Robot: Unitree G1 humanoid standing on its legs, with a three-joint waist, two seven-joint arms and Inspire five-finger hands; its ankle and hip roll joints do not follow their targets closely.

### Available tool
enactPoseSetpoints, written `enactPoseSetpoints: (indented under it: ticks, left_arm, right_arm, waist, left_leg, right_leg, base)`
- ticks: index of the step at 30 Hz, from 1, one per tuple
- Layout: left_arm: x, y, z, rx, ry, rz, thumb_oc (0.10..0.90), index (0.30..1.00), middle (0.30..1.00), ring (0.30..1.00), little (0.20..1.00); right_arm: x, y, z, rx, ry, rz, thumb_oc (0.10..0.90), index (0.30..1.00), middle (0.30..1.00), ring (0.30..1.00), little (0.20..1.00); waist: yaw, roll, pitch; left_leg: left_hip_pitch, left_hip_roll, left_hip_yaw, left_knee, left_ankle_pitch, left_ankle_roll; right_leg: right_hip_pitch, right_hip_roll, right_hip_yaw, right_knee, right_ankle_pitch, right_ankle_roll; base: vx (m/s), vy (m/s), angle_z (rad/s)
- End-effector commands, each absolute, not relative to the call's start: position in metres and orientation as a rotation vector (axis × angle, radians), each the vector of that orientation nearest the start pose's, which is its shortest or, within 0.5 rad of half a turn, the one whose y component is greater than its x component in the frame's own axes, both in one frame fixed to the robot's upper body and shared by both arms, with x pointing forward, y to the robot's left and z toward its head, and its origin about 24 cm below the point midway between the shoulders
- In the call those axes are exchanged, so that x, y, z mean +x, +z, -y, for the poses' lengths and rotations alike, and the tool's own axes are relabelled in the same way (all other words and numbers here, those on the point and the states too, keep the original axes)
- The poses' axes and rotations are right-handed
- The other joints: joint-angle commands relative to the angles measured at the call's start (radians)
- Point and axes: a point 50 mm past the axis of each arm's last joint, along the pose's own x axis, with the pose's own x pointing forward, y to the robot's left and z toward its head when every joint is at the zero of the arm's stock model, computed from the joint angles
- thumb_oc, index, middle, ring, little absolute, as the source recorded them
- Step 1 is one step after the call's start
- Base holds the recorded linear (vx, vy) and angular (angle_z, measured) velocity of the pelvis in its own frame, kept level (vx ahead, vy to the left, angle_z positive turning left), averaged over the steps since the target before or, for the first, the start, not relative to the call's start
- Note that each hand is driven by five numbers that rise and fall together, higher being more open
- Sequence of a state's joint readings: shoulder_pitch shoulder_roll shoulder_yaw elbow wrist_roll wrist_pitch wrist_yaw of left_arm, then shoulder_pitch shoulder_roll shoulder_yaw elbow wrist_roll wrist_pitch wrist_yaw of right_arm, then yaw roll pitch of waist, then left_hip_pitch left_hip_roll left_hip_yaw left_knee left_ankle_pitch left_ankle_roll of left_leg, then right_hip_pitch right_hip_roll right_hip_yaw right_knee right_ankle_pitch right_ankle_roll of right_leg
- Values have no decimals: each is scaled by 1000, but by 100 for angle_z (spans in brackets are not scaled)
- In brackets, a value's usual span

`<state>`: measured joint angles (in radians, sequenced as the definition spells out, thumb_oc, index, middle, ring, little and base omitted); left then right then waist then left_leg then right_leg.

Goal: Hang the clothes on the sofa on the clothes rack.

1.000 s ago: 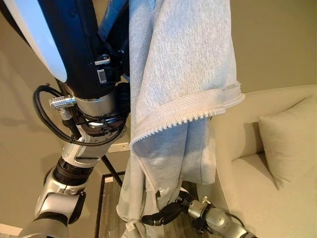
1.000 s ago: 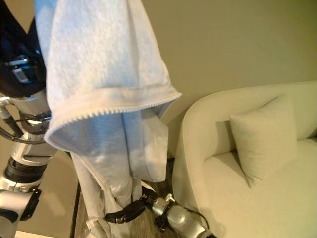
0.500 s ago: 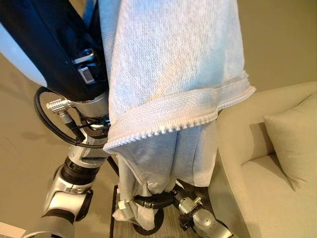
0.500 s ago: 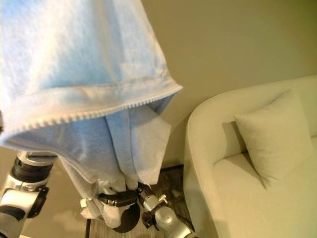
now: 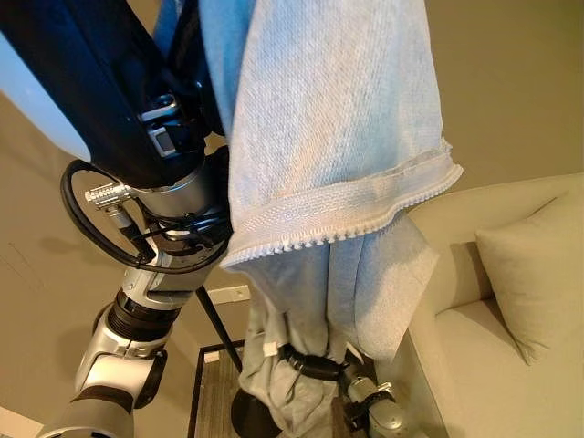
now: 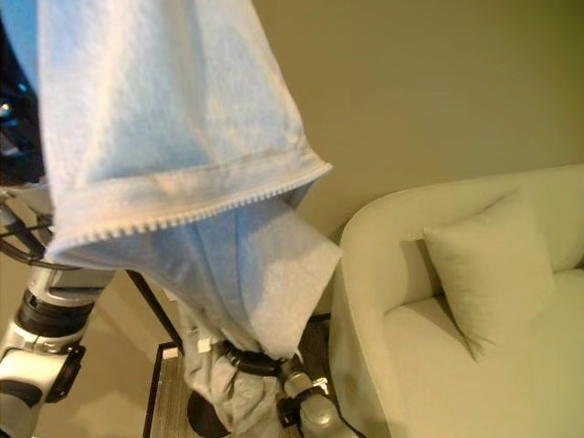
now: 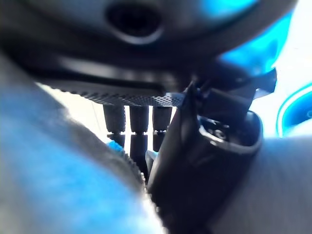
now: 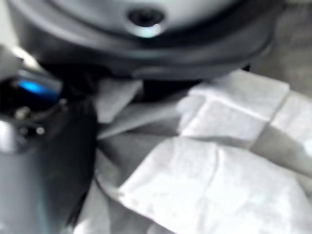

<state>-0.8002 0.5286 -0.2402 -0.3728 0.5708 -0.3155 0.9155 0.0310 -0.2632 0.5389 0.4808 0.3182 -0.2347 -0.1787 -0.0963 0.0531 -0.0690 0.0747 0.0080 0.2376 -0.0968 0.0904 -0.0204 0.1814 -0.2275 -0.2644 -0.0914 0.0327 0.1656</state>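
A pale grey zip-up garment (image 5: 338,137) hangs from high up, its zip edge crossing the middle. In the left wrist view my left hand (image 7: 195,161) has its thumb closed against the fingers (image 7: 139,129), with cloth pinched between them. Low down, my right hand (image 5: 315,368) is curled round the bunched lower part of the garment; the right wrist view shows its thumb (image 8: 63,146) against folded cloth (image 8: 219,170). The clothes rack's thin black pole (image 5: 214,319) slants behind the garment down to a dark round base (image 5: 246,415).
A cream sofa (image 6: 429,365) with a matching cushion (image 6: 488,274) stands to the right against a beige wall. A dark frame (image 5: 196,392) lies on the wooden floor around the rack's base. A white wall socket (image 5: 228,294) sits low on the wall.
My right hand has gone from reaching across under the hem to wrapping round the garment's lower part. More of the rack's pole now shows; the camera has barely shifted.
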Motion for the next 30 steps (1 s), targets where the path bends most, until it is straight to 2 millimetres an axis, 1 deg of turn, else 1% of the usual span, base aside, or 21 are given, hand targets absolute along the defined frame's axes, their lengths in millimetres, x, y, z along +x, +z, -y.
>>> enactPoseSetpoints:
  ticks: [1, 2, 3, 4, 5, 6, 9, 10, 11, 12, 13, 14, 15, 19, 21, 22, 23, 24, 27, 29, 30]
  left_arm:
    - [209, 359, -135, 198, 636, 1857, 400, 300, 300, 300, 300]
    - [207, 359, -136, 192, 637, 1867, 400, 300, 300, 300, 300]
    - [206, 359, -136, 191, 637, 1868, 400, 300, 300, 300, 300]
    - [201, 358, -138, 188, 634, 1892, 400, 300, 300, 300, 300]
    - [201, 358, -138, 188, 634, 1893, 400, 300, 300, 300, 300]
    - [198, 357, -141, 178, 638, 1906, 400, 300, 300, 300, 300]
    - [194, 357, -145, 176, 642, 1919, 400, 300, 300, 300, 300]
    - [192, 354, -149, 176, 648, 1930, 400, 300, 300, 300, 300]
    - [191, 352, -152, 187, 660, 1932, 400, 300, 300, 300, 300]
    - [191, 351, -154, 196, 666, 1933, 400, 300, 300, 300, 300]
    - [191, 351, -154, 195, 667, 1934, 400, 300, 300, 300, 300]
    - [191, 349, -157, 207, 684, 1941, 400, 300, 300, 300, 300]
    - [190, 349, -157, 206, 685, 1941, 400, 300, 300, 300, 300]
    - [188, 344, -167, 248, 752, 1956, 400, 300, 300, 300, 300]
    - [188, 339, -177, 291, 815, 1947, 400, 300, 300, 300, 300]
    - [187, 338, -177, 290, 818, 1947, 400, 300, 300, 300, 300]
    - [188, 334, -185, 342, 865, 1933, 400, 300, 300, 300, 300]
    - [188, 327, -196, 449, 921, 1911, 400, 300, 300, 300, 300]
    - [185, 319, -205, 584, 955, 1893, 400, 300, 300, 300, 300]
    - [182, 312, -213, 679, 972, 1865, 400, 300, 300, 300, 300]
    - [181, 309, -215, 715, 974, 1855, 400, 300, 300, 300, 300]
  right_arm:
    - [251, -23, 142, -95, -17, -149, 400, 300, 300, 300, 300]
    - [258, -15, 152, -86, -86, -116, 400, 300, 300, 300, 300]
    - [258, -14, 152, -86, -87, -115, 400, 300, 300, 300, 300]
    - [272, 7, 175, -60, -238, -35, 400, 300, 300, 300, 300]
    - [272, 7, 175, -60, -239, -34, 400, 300, 300, 300, 300]
    - [283, 29, 189, -24, -353, 54, 400, 300, 300, 300, 300]
    - [294, 60, 202, 18, -466, 178, 400, 300, 300, 300, 300]
    - [300, 92, 214, 38, -558, 309, 400, 300, 300, 300, 300]
    - [301, 112, 219, -9, -592, 408, 400, 300, 300, 300, 300]
    - [300, 125, 221, -50, -612, 469, 400, 300, 300, 300, 300]
    - [300, 125, 221, -51, -613, 470, 400, 300, 300, 300, 300]
    - [297, 144, 225, -129, -647, 574, 400, 300, 300, 300, 300]
    - [296, 144, 225, -134, -648, 576, 400, 300, 300, 300, 300]
    - [283, 187, 229, -354, -720, 817, 400, 300, 300, 300, 300]
    - [268, 219, 233, -523, -808, 1007, 400, 300, 300, 300, 300]
    - [267, 219, 233, -527, -809, 1008, 400, 300, 300, 300, 300]
    - [256, 238, 233, -615, -849, 1130, 400, 300, 300, 300, 300]
    - [240, 262, 233, -744, -892, 1276, 400, 300, 300, 300, 300]
    - [227, 275, 232, -851, -893, 1373, 400, 300, 300, 300, 300]
    - [224, 277, 231, -902, -852, 1390, 400, 300, 300, 300, 300]
    - [222, 278, 231, -901, -834, 1393, 400, 300, 300, 300, 300]
  waist:
    - [26, -30, -19]
    - [27, -32, -20]
    - [28, -32, -20]
    - [33, -34, -24]
    - [34, -35, -24]
    - [39, -38, -27]
    - [48, -42, -31]
    - [55, -45, -34]
    - [60, -48, -36]
    - [61, -48, -36]
    - [61, -48, -36]
    - [65, -51, -38]
    - [65, -50, -38]
    - [66, -53, -38]
    - [68, -57, -40]
    - [67, -56, -40]
    - [67, -60, -39]
    - [68, -68, -39]
    - [71, -77, -38]
    - [75, -83, -39]
    - [77, -86, -39]
  left_leg:
    - [102, 15, 6, 10, -180, -4]
    - [101, 17, 5, 10, -179, -5]
    - [98, 16, 6, 10, -176, -5]
    - [100, 19, 2, 10, -178, -5]
    - [97, 18, 3, 10, -175, -4]
    - [98, 21, -1, 10, -178, -4]
    - [95, 23, -2, 10, -174, -1]
    - [94, 25, -8, 10, -173, 0]
    - [96, 27, -11, 10, -174, 1]
    - [99, 29, -14, 10, -178, 1]
    - [97, 28, -13, 10, -174, 1]
    - [95, 30, -16, 10, -174, 3]
    - [95, 30, -16, 10, -174, 3]
    - [97, 32, -21, 10, -176, 5]
    - [99, 35, -25, 10, -183, 4]
    - [97, 34, -24, 10, -179, 5]
    - [98, 35, -24, 10, -180, 6]
    - [100, 39, -25, 10, -182, 5]
    - [99, 44, -25, 10, -182, 3]
    - [101, 46, -22, 10, -181, 2]
    - [101, 48, -21, 10, -182, 2]
  right_leg:
    - [-67, 23, 41, 4, 4, 3]
    - [-66, 24, 40, 4, 4, 3]
    - [-69, 24, 41, 4, 7, 2]
    - [-64, 27, 38, 4, 4, 2]
    - [-68, 27, 39, 4, 7, 1]
    - [-65, 31, 38, 4, 4, 1]
    - [-67, 33, 39, 4, 7, -3]
    - [-67, 37, 39, 4, 6, -5]
    - [-64, 40, 39, 4, 4, -7]
    - [-60, 41, 38, 4, -1, -7]
    - [-62, 41, 38, 4, 2, -8]
    - [-62, 42, 37, 4, 1, -9]
    - [-61, 42, 37, 4, 1, -9]
    - [-57, 44, 35, 4, -5, -11]
    - [-52, 47, 36, 4, -11, -10]
    - [-54, 47, 36, 4, -7, -11]
    - [-53, 50, 37, 4, -10, -13]
    - [-53, 54, 39, 5, -14, -14]
    - [-53, 59, 44, 4, -17, -17]
    - [-54, 63, 47, 4, -18, -19]
    - [-54, 64, 48, 4, -19, -19]
  base:
    - [0, 0, 0]
    - [0, 0, 0]
    - [0, 0, 0]
    - [0, 0, 0]
    - [0, 0, 0]
    - [0, 0, 0]
    - [-4, -12, 4]
    - [0, 0, 0]
    - [0, 0, 0]
    - [3, -17, 4]
    - [-2, -14, 3]
    - [0, 0, 0]
    - [0, 0, 0]
    - [2, -2, 1]
    - [-7, -8, 4]
    - [0, 0, 0]
    - [0, 0, 0]
    - [0, 0, 0]
    - [0, 0, 0]
    - [0, 0, 0]
    - [0, 0, 0]
